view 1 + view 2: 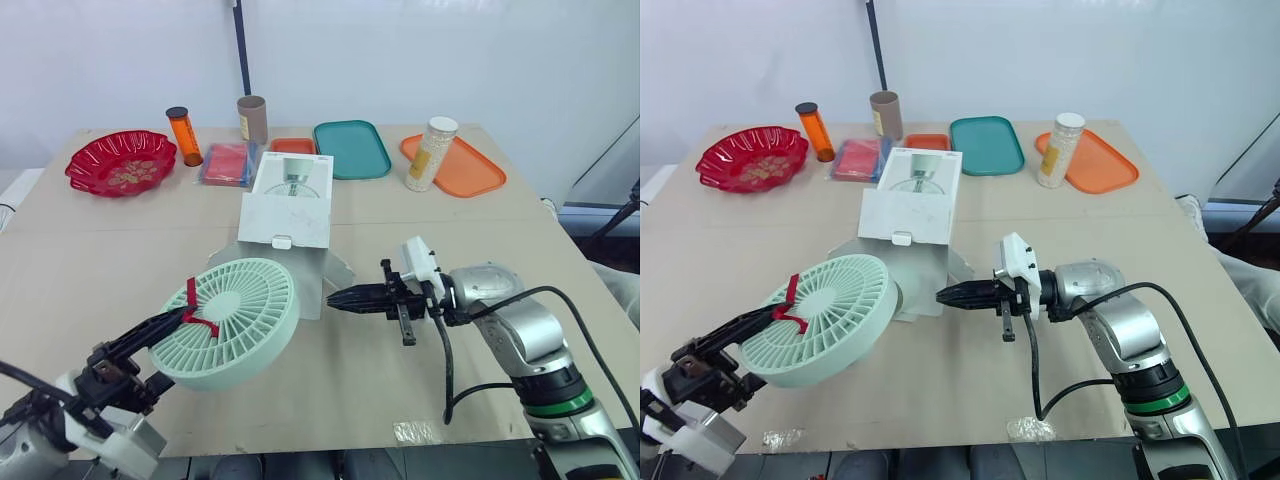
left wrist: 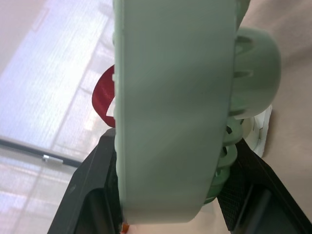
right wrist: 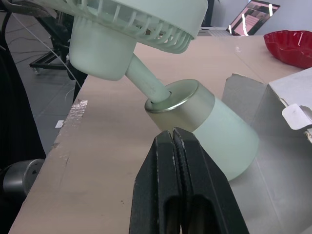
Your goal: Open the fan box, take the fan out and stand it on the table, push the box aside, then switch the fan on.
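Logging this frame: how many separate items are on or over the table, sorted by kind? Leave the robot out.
Trays: 3, teal tray, orange tray, small red tray
Upright containers: 3, orange bottle, brown tube, white-capped jar
Bowls: 1, red bowl
Packets: 1, red packet
Boxes: 1, fan box
Fans: 1, fan
Total: 10

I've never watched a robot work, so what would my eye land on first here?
The pale green fan, tilted at the front left of the table, its round head clamped in the left pincer, its base in the air over a flap of the opened white box. From the right, the shut right pincer points at that base. A red bowl sits at the far left corner.
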Action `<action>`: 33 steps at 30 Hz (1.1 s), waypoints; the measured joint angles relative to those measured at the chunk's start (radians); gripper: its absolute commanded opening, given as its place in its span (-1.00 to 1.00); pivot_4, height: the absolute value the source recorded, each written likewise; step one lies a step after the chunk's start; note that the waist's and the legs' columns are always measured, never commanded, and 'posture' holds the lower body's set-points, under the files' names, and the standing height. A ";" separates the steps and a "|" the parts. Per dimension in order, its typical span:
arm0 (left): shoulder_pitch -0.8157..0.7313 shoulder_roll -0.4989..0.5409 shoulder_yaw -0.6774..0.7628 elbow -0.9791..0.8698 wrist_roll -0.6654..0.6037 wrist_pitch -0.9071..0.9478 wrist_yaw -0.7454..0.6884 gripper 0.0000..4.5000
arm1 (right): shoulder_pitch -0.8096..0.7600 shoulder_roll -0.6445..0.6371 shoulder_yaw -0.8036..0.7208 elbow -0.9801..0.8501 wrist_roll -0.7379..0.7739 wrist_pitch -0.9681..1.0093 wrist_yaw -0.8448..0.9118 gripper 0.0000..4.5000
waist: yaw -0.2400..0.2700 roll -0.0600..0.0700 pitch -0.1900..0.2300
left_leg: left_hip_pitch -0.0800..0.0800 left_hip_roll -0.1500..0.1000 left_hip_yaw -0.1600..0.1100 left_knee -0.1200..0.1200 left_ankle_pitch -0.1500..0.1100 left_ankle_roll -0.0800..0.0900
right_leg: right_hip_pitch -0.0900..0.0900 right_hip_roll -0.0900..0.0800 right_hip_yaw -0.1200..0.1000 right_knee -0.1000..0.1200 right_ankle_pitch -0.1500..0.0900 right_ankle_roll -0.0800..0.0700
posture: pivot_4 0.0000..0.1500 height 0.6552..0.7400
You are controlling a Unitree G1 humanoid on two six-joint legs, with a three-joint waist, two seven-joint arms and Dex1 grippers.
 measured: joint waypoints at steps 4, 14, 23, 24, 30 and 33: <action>0.080 -0.089 0.094 -0.047 -0.058 0.070 -0.027 -0.09 | -0.022 0.006 -0.002 0.008 0.014 0.000 0.025 -1.00 | 0.002 0.000 0.000 | 0.000 0.001 0.000 0.001 0.000 0.000 | 0.000 0.001 0.000 0.000 0.000 0.000 | 1.00 1.00; 0.097 -0.201 0.226 -0.124 -0.168 0.227 -0.092 -0.09 | -0.071 0.049 0.002 0.075 0.015 -0.020 0.068 -1.00 | 0.001 0.000 0.000 | 0.000 0.002 0.000 0.001 0.000 0.000 | 0.001 0.003 0.000 0.000 0.000 -0.001 | 1.00 1.00; 0.032 -0.229 0.339 -0.130 -0.265 0.379 -0.096 -0.09 | -0.075 0.067 0.015 0.090 0.006 -0.029 0.090 -1.00 | 0.002 0.000 0.000 | 0.000 0.002 0.000 0.001 0.000 0.000 | 0.001 0.004 0.001 -0.001 0.000 -0.001 | 1.00 1.00; 0.026 -0.229 0.354 -0.127 -0.271 0.392 -0.096 -0.09 | -0.077 0.069 0.015 0.094 0.005 -0.029 0.091 -1.00 | 0.002 0.000 0.000 | 0.000 0.003 0.000 0.001 0.000 0.000 | 0.001 0.004 0.001 -0.001 0.000 -0.001 | 1.00 1.00; 0.001 -0.219 0.405 -0.106 -0.296 0.473 -0.105 -0.09 | -0.083 0.079 0.016 0.095 -0.001 -0.031 0.090 -1.00 | 0.002 0.000 0.000 | 0.000 0.003 0.000 0.001 0.000 0.000 | 0.001 0.005 0.001 -0.001 0.000 -0.001 | 1.00 1.00; 0.001 -0.175 0.446 -0.089 -0.290 0.562 -0.134 -0.09 | -0.083 0.087 0.028 0.095 -0.004 -0.031 0.088 -1.00 | 0.001 0.000 0.000 | 0.000 0.003 0.000 0.001 0.000 0.000 | 0.000 0.005 0.001 -0.001 0.000 -0.001 | 1.00 1.00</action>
